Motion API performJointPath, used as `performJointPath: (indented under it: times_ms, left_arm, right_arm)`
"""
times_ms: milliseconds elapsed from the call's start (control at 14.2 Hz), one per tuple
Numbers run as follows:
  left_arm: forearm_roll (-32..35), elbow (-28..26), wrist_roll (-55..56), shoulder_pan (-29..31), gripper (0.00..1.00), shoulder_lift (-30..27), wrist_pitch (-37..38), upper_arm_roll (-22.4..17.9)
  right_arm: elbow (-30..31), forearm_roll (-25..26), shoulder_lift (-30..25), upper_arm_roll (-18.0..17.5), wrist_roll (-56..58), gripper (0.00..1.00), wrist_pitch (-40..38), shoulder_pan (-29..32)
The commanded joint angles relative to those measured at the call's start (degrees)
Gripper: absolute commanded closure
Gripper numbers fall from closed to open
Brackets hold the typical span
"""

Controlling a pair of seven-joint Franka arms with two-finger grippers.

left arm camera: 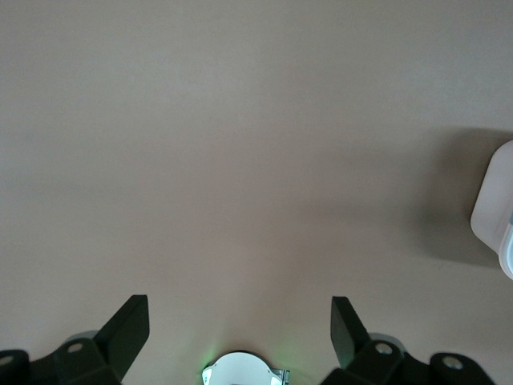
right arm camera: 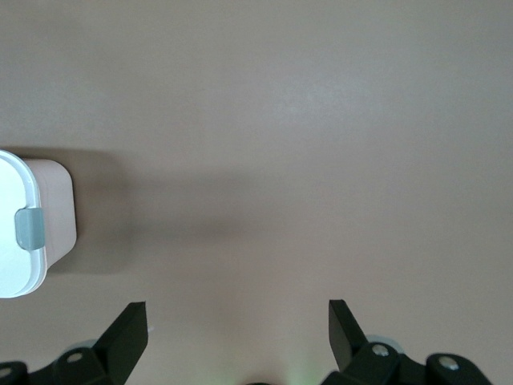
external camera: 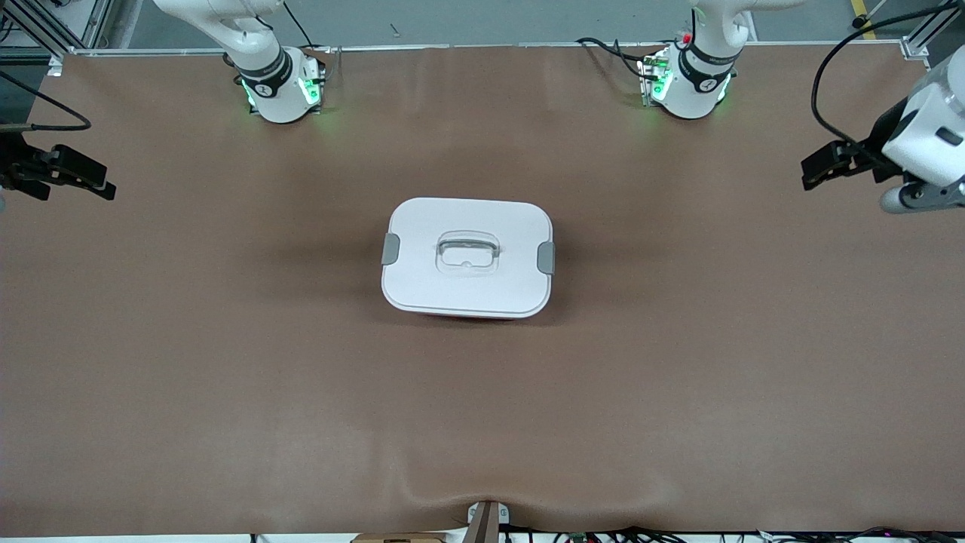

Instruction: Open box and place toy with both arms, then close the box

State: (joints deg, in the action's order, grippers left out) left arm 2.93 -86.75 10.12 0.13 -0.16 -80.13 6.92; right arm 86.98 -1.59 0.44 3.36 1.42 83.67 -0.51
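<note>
White-lidded pale pink box [external camera: 467, 258] sits mid-desk, grey clips [external camera: 546, 258] shut; I hold left gripper [left arm camera: 240, 321] and right gripper [right arm camera: 238, 321] over bare desk at opposite ends, jaws spread, toy unseen

No words, numbers or signs can be read anywhere. The black bands on the two arm bases at the top of the front view carry small white marks, but they are too tiny to make out. The white lid of the box [external camera: 467, 256] in the middle of the frame is plain, with no label on it.
</note>
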Motion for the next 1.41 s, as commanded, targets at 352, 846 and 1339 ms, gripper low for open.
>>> performJointPath:
  times_ms: [352,846,1339]
  left_arm:
    - [-2.0,-2.3,-3.6,-0.5,0.0,-2.4,0.6,-0.4]
    - [-2.2,-1.1,-5.6,-0.5,0.0,-1.8,-0.1,-0.5]
    - [-2.4,0.4,-5.9,-0.3,0.0,-1.6,0.0,-1.0]
  right_arm:
    - [0.6,0.5,-1.3,0.1,-1.0,0.0,-0.5,-0.5]
    - [0.6,0.5,-1.3,0.1,-1.1,0.0,-0.6,-0.5]
    - [0.6,0.5,-1.3,0.1,-1.1,0.0,-0.5,-0.5]
